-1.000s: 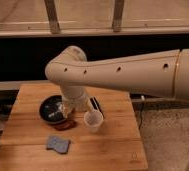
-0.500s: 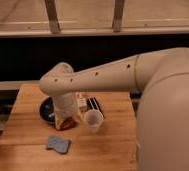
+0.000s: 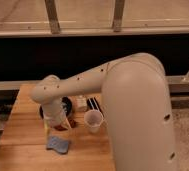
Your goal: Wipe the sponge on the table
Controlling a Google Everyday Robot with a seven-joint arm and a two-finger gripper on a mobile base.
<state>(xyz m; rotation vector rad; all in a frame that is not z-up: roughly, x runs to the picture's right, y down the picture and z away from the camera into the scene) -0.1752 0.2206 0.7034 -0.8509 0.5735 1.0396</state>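
Observation:
The blue-grey sponge (image 3: 58,145) lies flat on the wooden table (image 3: 23,135), near its front left. My cream-coloured arm sweeps in from the right and bends down over the table's left half. The gripper (image 3: 56,125) hangs from the wrist just above and slightly behind the sponge, a short gap away from it. The arm's bulk covers the right part of the table.
A dark bowl (image 3: 67,106) sits behind the gripper, partly hidden by the wrist. A white cup (image 3: 93,120) stands right of the gripper. A reddish-brown flat piece (image 3: 64,128) lies beside the gripper. Dark sticks and a small box (image 3: 83,103) rest behind the cup.
The arm has swung further left and lowered, and the gripper has come down from over the bowl toward the sponge. The sponge, cup and bowl have stayed put.

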